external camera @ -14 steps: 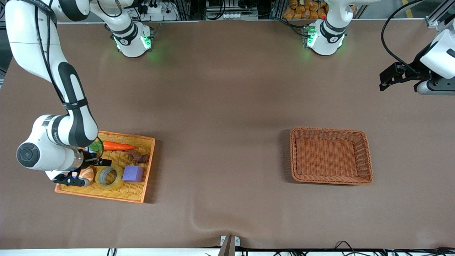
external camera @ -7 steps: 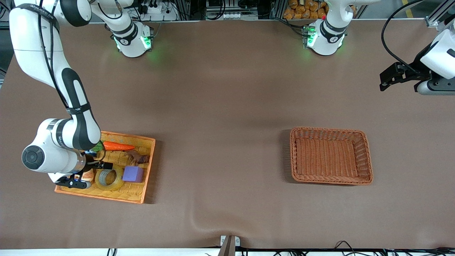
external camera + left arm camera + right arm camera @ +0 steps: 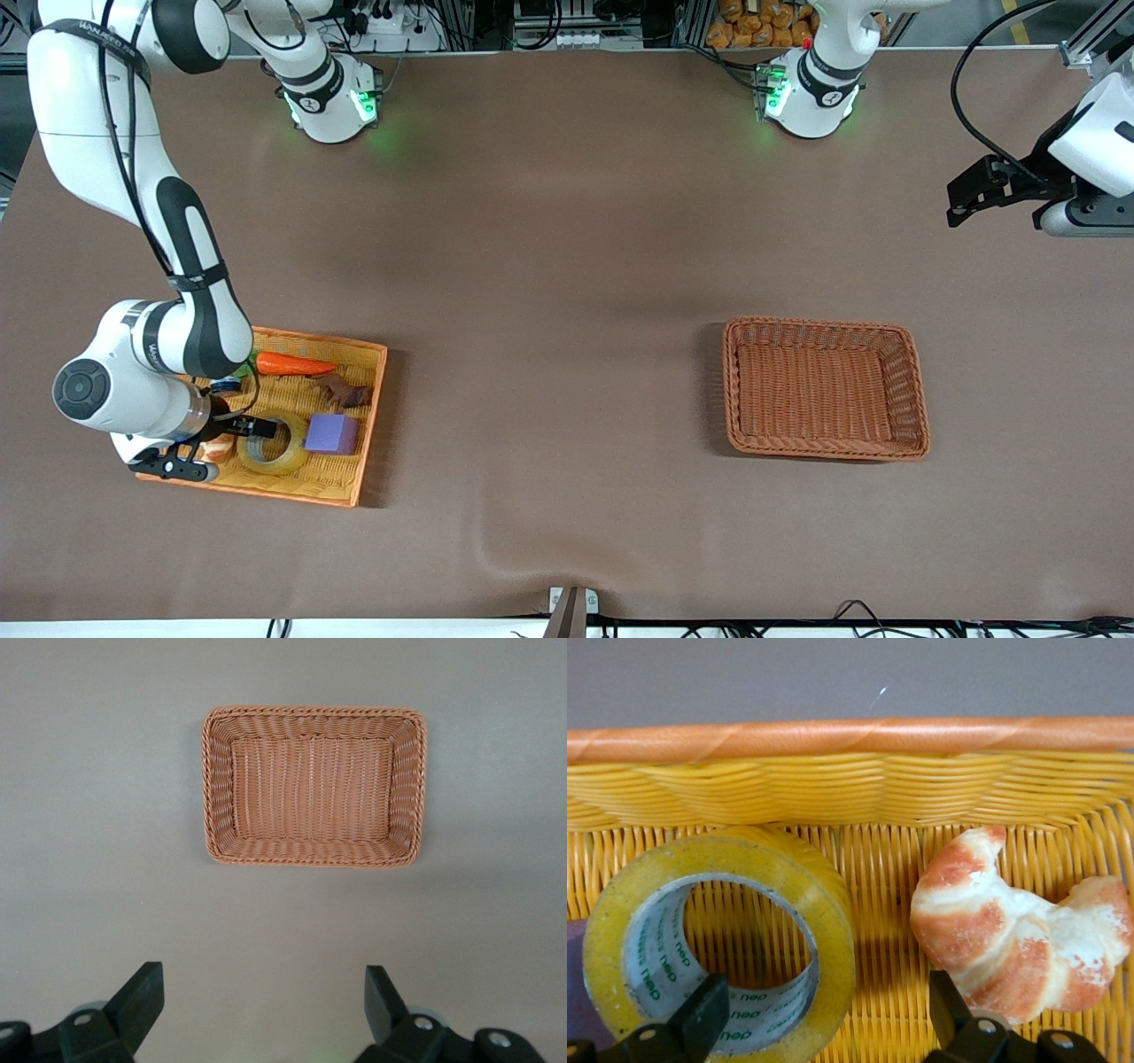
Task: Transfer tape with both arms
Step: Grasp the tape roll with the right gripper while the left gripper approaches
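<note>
Right pincer (image 3: 232, 439) spread wide, low in the yellow basket (image 3: 350, 483), one finger inside the tape (image 3: 718, 948) core, other finger between tape and croissant (image 3: 1019, 939); grips nothing; purple cube (image 3: 332, 433) beside tape; left pincer (image 3: 261, 1010) wide open, empty, waiting over bare tabletop (image 3: 567, 266) near brown basket (image 3: 314, 718).

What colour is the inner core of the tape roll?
Grey, with green lettering; the tape shows it best in the right wrist view.

We see a translucent yellow tape (image 3: 718, 943) with a grey core printed in green letters, lying in a yellow woven tray (image 3: 350, 425) rimmed in orange. Beside it sit a purple cube (image 3: 333, 433), an orange carrot (image 3: 295, 364) and a white croissant (image 3: 1019, 943) banded red-brown. The basket (image 3: 314, 722) is reddish-brown wicker; the bench (image 3: 567, 266) is plain brown.
</note>
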Action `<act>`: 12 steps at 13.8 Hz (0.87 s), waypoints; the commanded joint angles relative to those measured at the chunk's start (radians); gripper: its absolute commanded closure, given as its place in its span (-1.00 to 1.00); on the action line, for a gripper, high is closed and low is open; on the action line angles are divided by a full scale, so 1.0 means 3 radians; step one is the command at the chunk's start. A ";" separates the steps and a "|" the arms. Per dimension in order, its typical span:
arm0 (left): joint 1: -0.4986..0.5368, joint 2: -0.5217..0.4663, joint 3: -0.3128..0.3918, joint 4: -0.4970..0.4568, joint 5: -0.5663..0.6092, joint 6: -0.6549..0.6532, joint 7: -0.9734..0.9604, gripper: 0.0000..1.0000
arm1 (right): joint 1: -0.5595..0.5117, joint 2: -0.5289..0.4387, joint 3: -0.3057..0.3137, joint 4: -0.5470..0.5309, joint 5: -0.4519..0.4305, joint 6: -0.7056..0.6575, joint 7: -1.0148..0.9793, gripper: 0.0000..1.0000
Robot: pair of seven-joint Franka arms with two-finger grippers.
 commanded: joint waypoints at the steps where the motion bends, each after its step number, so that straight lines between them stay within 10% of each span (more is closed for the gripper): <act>1: 0.0036 0.0101 -0.0018 0.0146 0.0047 -0.0039 0.0034 -1.00 | -0.0043 0.0057 0.0041 0.0058 0.0047 0.0014 -0.0108 -1.00; 3: 0.0062 0.0157 -0.0007 0.0161 0.0011 -0.0034 0.0049 -1.00 | -0.0037 0.0051 0.0041 0.0053 0.0042 0.0014 -0.0113 0.70; 4: 0.0062 0.0183 0.0003 0.0161 -0.0014 -0.0004 0.0055 -1.00 | -0.0037 0.0051 0.0041 0.0053 0.0042 0.0014 -0.0113 1.00; 12: -0.0260 0.0495 -0.0033 0.0161 -0.0168 0.0476 -0.0354 -1.00 | -0.0032 -0.0091 0.0041 0.0084 0.0037 -0.0236 -0.0256 1.00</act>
